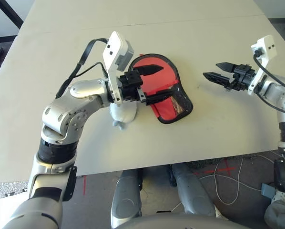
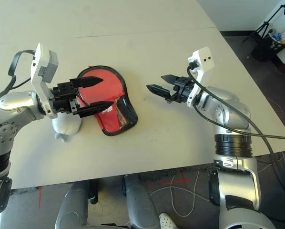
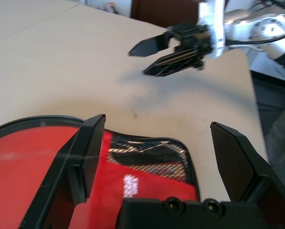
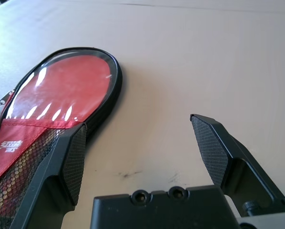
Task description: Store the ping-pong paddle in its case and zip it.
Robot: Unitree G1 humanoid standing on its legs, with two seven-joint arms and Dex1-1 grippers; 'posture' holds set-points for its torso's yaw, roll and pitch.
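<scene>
The case, red fabric with black zipper edging, a black mesh pocket and a small white logo, lies flat at the table's middle. Its round end shows a glossy red face. I cannot tell whether that is the ping-pong paddle's rubber, and no handle shows. My left gripper hovers open well above the case, one finger above the round end and one above the mesh pocket, holding nothing. My right gripper is open and empty, raised over bare table to the right of the case, with its fingertips pointing toward it.
A pale cloth lump sits on the table under my left wrist, a little to the left of the case. The table's front edge runs close below the case. Bare tabletop lies between the case and my right arm.
</scene>
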